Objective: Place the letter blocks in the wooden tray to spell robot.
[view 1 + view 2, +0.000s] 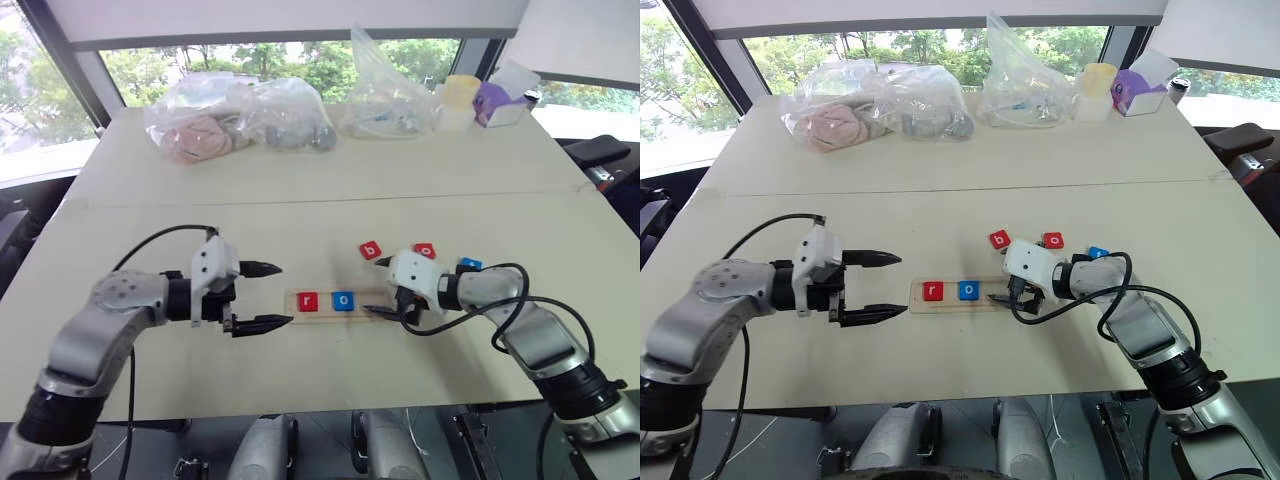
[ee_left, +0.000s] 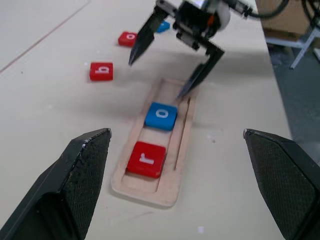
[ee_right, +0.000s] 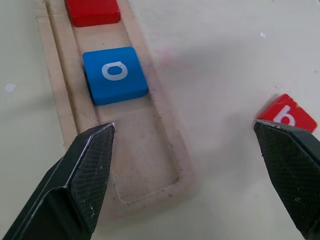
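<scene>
1. The wooden tray (image 1: 330, 301) lies flat on the pale surface (image 1: 300, 370), between the two arms.
2. In its slot sit a red "r" block (image 1: 307, 300) and, just beside it, a blue "o" block (image 1: 343, 300); the rest of the slot is bare.
3. A red "b" block (image 1: 371, 251) and a red "o" block (image 1: 425, 250) lie loose on the surface beyond the tray. A blue block (image 1: 469, 264) lies near them, its letter apparently hidden by the right arm.
4. Left gripper (image 1: 263, 296): fingers spread wide, holding nothing, off the tray's "r" end.
5. Right gripper (image 1: 385, 290): fingers spread wide, empty, over the tray's vacant end.
</scene>
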Robot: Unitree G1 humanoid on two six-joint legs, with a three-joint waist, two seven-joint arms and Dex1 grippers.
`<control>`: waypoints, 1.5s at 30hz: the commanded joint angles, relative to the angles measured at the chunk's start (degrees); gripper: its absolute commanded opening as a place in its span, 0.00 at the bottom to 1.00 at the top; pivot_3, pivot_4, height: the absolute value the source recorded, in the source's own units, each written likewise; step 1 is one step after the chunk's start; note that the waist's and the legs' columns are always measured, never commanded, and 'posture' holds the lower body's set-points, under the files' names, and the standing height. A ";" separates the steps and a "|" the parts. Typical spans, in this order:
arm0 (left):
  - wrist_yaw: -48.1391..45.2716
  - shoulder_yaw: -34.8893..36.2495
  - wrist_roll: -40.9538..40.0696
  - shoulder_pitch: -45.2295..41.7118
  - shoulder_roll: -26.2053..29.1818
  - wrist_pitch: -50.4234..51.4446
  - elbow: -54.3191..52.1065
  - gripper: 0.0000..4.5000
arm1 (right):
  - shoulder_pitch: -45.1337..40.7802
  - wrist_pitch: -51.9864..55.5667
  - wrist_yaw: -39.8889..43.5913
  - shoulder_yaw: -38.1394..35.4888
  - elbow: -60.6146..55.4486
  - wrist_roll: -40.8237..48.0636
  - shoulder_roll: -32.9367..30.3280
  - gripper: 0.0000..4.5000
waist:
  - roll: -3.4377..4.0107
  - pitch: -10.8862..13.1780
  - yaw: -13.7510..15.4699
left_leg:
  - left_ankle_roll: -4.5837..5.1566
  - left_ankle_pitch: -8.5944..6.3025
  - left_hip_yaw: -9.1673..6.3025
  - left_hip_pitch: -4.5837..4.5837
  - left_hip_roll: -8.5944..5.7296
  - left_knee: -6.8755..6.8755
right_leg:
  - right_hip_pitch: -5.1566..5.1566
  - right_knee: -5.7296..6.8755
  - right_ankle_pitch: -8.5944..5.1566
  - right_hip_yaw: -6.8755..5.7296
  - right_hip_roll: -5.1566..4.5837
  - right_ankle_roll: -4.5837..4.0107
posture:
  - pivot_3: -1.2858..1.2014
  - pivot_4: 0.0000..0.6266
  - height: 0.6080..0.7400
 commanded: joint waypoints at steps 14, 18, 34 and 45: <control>5.99 6.59 -5.67 1.79 3.74 3.86 -5.61 0.99 | -6.66 -5.95 2.45 3.70 6.81 -3.75 7.31 1.00 | 0.00 0.01 -0.01 | -0.01 0.01 0.01 0.00 -0.02 0.00 | 0.00 0.00 0.00 0.01 0.05 -0.03 | 0.52 0.24 0.89; 6.62 7.13 -5.72 2.26 4.13 3.51 -5.47 0.99 | -7.28 -5.70 3.26 4.41 6.65 -3.77 9.05 1.00 | 0.00 0.01 -0.07 | -0.01 0.01 0.00 0.01 -0.01 0.00 | 0.00 0.00 -0.01 0.01 0.05 -0.04 | 0.52 0.24 0.89; 9.24 6.19 -6.27 2.28 3.40 3.14 -6.07 0.99 | -9.74 -7.25 2.26 3.05 9.49 -5.21 9.88 1.00 | 0.01 0.01 -0.01 | -0.02 0.01 0.01 0.01 -0.02 -0.01 | 0.00 0.00 -0.01 0.01 0.00 -0.04 | 0.52 0.24 0.89; 7.71 6.28 -5.93 2.68 4.36 2.60 -5.74 0.99 | -10.98 12.33 -5.18 -8.02 3.51 1.06 12.24 1.00 | 0.01 0.01 0.02 | -0.03 0.01 -0.01 -0.01 -0.01 -0.04 | -0.03 0.00 -0.01 0.07 -0.02 -0.06 | 0.52 0.24 0.89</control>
